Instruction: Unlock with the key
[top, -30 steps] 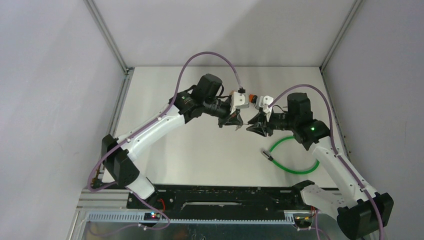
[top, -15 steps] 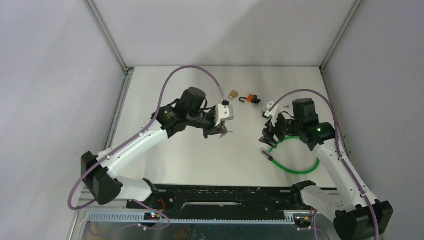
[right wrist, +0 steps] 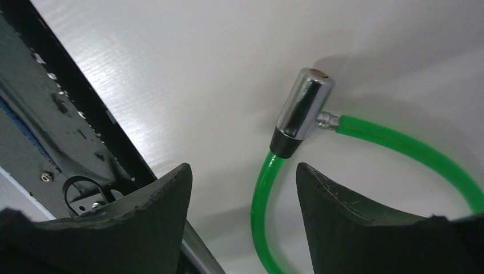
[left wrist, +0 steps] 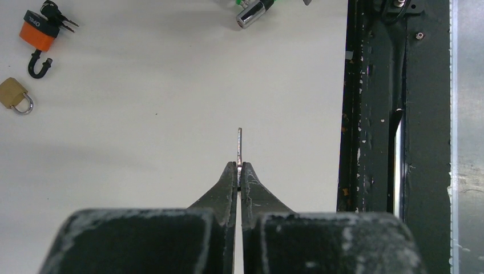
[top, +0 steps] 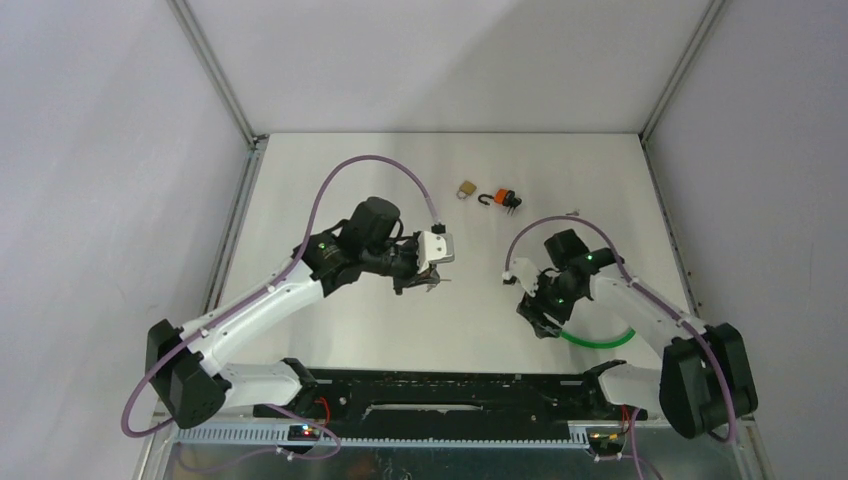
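My left gripper (top: 432, 283) is shut on a thin metal key (left wrist: 240, 145), whose blade sticks out past the fingertips, above the table's middle. In the left wrist view the gripper (left wrist: 240, 166) holds the key edge-on. A green cable lock (top: 600, 340) lies at the near right; its chrome cylinder (right wrist: 302, 111) also shows in the left wrist view (left wrist: 251, 12). My right gripper (top: 535, 312) is open and empty, low over the cable's near end (right wrist: 242, 168), with the green cable (right wrist: 262, 194) between its fingers.
An orange padlock (top: 500, 199) with keys and a small brass padlock (top: 466, 189) lie at the back middle; both show in the left wrist view, orange (left wrist: 39, 34) and brass (left wrist: 14, 94). The black base rail (top: 440, 385) runs along the near edge.
Both arms have drawn back from the padlocks toward the near edge. The left gripper carried the key left and nearer. The right gripper came down over the green cable lock.
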`<state>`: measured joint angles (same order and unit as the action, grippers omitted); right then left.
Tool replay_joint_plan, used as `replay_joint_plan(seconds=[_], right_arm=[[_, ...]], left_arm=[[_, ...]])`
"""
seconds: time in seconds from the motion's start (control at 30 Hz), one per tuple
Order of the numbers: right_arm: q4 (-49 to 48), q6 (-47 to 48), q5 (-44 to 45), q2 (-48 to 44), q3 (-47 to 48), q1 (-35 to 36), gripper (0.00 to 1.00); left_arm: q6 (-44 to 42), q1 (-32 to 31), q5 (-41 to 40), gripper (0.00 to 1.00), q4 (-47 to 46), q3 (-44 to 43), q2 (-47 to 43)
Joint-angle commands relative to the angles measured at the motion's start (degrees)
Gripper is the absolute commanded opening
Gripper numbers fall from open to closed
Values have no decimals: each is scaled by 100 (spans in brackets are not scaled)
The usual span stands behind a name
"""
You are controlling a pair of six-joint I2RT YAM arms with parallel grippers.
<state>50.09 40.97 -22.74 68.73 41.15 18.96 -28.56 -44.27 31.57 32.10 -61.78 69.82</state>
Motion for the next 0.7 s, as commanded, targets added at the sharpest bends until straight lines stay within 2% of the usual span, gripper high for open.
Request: replay_joint_plan(seconds=[0.0, 0.5, 0.67], right_arm=[[-344, -247, 690, 329, -28, 236, 68], [-1026, -575, 1652, 1228, -45, 931, 60], [-1080, -624, 1714, 1348, -45, 997, 49]], left_arm=[[-72, 14, 1, 0, -228, 176, -233], [-18, 13, -32, 0, -299, 226, -310], [47, 15, -11, 0, -341, 227, -296]])
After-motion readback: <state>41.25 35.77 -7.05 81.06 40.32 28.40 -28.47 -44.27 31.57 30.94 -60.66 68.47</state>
